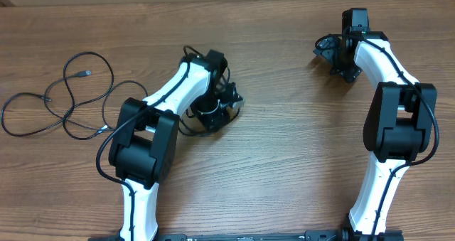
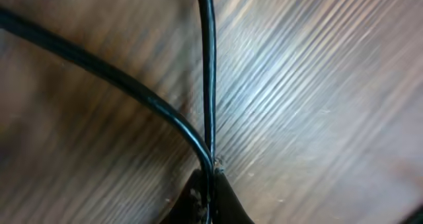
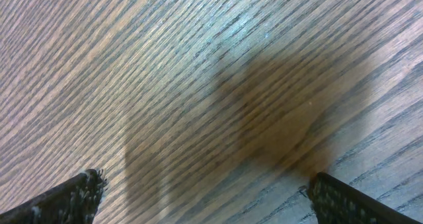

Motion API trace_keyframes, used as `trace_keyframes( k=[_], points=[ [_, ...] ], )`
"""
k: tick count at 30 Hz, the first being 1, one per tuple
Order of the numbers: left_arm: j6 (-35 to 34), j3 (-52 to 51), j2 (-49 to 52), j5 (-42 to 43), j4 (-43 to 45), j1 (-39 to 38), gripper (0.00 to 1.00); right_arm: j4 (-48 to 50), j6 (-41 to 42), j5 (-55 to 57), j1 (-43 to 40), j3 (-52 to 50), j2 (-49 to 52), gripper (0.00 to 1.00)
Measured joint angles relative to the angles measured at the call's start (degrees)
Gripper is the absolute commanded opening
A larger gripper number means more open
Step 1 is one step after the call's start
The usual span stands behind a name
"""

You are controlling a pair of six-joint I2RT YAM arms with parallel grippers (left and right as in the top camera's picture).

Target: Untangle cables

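Cables (image 1: 67, 111): thin black cords lying in loose, overlapping loops at nine o'clock on the table (image 1: 284, 163), reaching right up to the left arm. A small plug end (image 1: 87, 73) sits inside the upper loop, toward one o'clock of the bundle.

One run leads from the loops toward the table centre and ends at your left gripper (image 1: 213, 111). In the left wrist view, two strands come in from twelve and ten o'clock and meet at the fingertips. The jaws are pressed fully together there, pinching the cords between them. The view is close and blurred. Both strands look caught, but it may be only one, with the other lying alongside.

Your right gripper (image 1: 341, 56) hangs at one o'clock on the table, well apart from any cord. Its jaws are spread wide, with nothing between them but bare wood grain and its own shadow.

Progress: early.
- Done: a first grip taken on the near end of the bundle.
- Left: the loops at nine o'clock cross each other in several places, and no cord lies separate yet.

Judgement: drawing the pinched strands away from the pile should open the crossings. You may want the right arm to hold the rest in place, or the whole bundle could drag along.
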Motion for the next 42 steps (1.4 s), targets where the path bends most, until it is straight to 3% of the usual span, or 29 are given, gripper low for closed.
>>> trace_keyframes(
  k=[7,15,21,25,30,42],
  points=[
    [-6.7,17.5,0.2,7.6,-7.1,4.9,0.04,0.0,0.0,0.0,0.0,0.0,0.0,1.0],
    [-15.9,25.1,-1.3,7.0,-8.1,11.0,0.04,0.0,0.0,0.0,0.0,0.0,0.0,1.0],
    [-26.9,25.2,-12.7,-3.0,-7.3,16.9,0.04,0.0,0.0,0.0,0.0,0.0,0.0,1.0],
    [-35.7,25.7,-21.1,-14.8,-7.9,22.3,0.04,0.0,0.0,0.0,0.0,0.0,0.0,1.0],
    [-46.5,26.1,-24.3,-28.2,-11.9,29.0,0.04,0.0,0.0,0.0,0.0,0.0,0.0,1.0],
    [-58.0,23.7,-24.2,-34.4,-13.3,44.7,0.04,0.0,0.0,0.0,0.0,0.0,0.0,1.0]
  ],
)
